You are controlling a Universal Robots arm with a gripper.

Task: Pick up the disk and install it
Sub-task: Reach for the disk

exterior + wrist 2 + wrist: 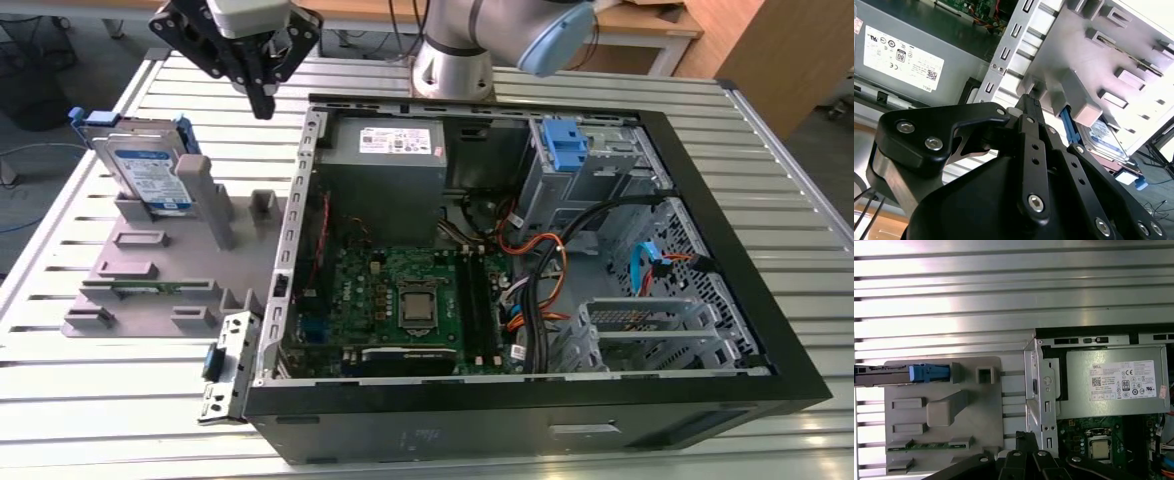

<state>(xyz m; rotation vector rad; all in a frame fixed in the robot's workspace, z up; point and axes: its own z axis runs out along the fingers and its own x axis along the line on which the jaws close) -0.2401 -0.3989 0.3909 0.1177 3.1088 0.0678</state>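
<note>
In the upper left of the exterior view, the black gripper point(262, 98) is hanging above the ribbed metal tabletop point(107, 400), pointing down with its fingers pressed together and clasping nothing; it is sitting well apart from the flat silver-grey disk with the white-and-blue label point(147, 168); that disk is standing on edge, tilted, at the far corner of the grey plastic stand with upright posts point(160, 270), at the frame's left; in the first wrist view the disk point(884, 376) is showing edge-on; the open black computer case point(467, 425) is lying beside the stand, filling the centre and right; the grey power-supply box point(387, 150) is sitting inside it.
</note>
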